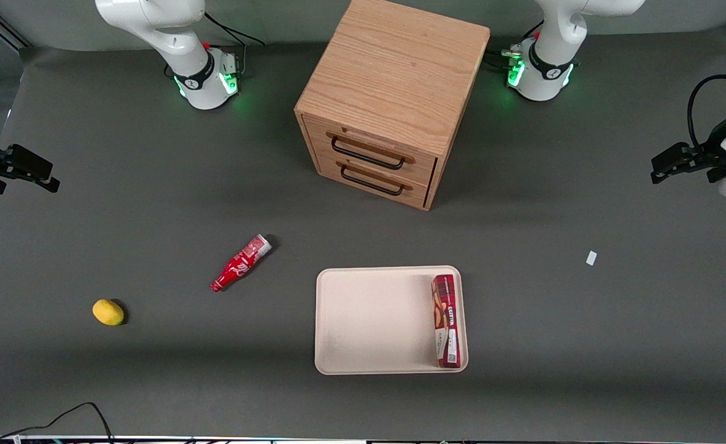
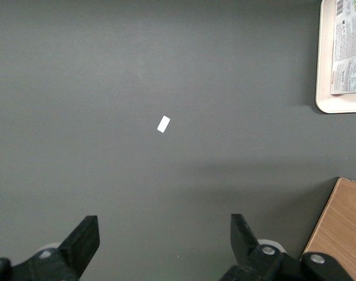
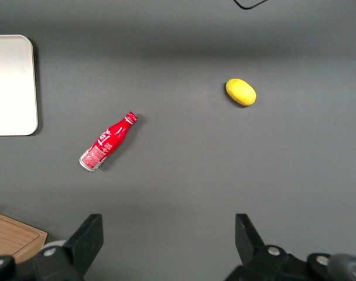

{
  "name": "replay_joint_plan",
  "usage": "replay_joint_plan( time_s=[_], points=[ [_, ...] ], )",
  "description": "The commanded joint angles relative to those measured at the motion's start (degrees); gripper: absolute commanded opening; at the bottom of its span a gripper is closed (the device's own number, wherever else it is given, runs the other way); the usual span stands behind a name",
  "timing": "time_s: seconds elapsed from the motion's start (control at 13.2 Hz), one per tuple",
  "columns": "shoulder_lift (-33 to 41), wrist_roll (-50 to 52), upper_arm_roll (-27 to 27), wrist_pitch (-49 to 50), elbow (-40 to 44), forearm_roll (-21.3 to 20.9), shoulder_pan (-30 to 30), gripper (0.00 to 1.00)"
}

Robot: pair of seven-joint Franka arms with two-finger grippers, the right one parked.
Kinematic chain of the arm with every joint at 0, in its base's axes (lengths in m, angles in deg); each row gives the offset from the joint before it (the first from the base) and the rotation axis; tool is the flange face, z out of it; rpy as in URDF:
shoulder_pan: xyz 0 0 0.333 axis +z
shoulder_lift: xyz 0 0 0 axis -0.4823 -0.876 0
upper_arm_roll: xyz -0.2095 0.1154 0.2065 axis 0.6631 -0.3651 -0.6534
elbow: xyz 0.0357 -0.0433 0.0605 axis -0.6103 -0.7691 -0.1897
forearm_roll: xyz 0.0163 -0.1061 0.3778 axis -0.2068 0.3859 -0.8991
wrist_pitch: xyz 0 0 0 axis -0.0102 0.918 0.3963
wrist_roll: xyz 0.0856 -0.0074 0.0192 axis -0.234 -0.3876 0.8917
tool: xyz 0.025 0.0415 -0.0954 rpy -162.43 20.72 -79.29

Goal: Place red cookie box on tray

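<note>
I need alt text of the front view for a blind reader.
The red cookie box lies in the tray, along the edge toward the working arm's end. The left gripper hovers away from it, jaws open and empty.

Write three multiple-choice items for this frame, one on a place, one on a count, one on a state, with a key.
1. Where is the cookie box?
A. On the cabinet
B. In the tray, along its edge toward the working arm's end
C. On the table beside the lemon

2. How many drawer handles show on the cabinet?
A. One
B. Two
C. Four

3. What is the state of the gripper?
A. Shut on the box
B. Shut on the bottle
C. Open and empty, above bare table away from the tray

Key: 1 B, the front view shows the box lying inside the tray's rim. 2 B, two dark handles sit one above the other. 3 C, the wrist view shows the jaws wide apart with only the table and a small white scrap below.
</note>
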Motion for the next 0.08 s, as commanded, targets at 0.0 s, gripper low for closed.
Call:
replay_joint_plan(
  time_s=[0.0],
  points=[
    [-0.8,-0.3,-0.5,1.5,2.0,0.9,-0.4,1.0]
  ],
)
